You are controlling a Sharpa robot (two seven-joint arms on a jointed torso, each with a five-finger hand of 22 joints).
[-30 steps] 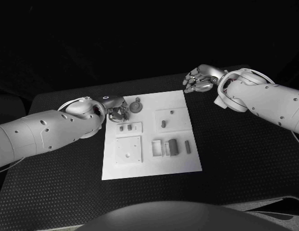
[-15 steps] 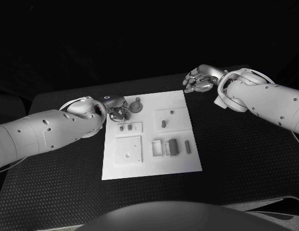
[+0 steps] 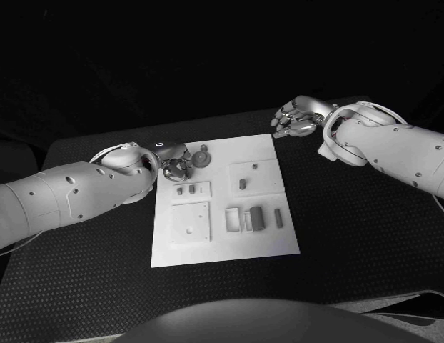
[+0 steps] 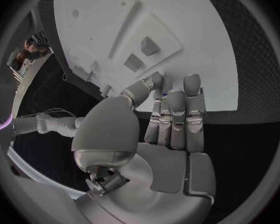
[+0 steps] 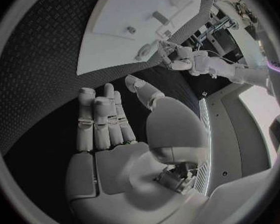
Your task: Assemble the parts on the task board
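Observation:
The white task board lies in the middle of the black table. My left hand hovers at the board's far left corner. In the left wrist view the left hand holds its fingers straight and together, and its thumb tip meets a fingertip with a small dark part pinched between them. A round grey part with a short stem lies on the board just beside this hand. My right hand hangs off the board's far right corner and holds nothing. Its palm is bare in the right wrist view.
A square plate and a small plate with two grey blocks sit on the board's left half. Several upright grey pieces stand on its right half, below a short grey peg. Black table surrounds the board.
My left hand has shifted slightly at the board's far left corner, its fingers held nearly shut near the round part. The right arm has stayed still.

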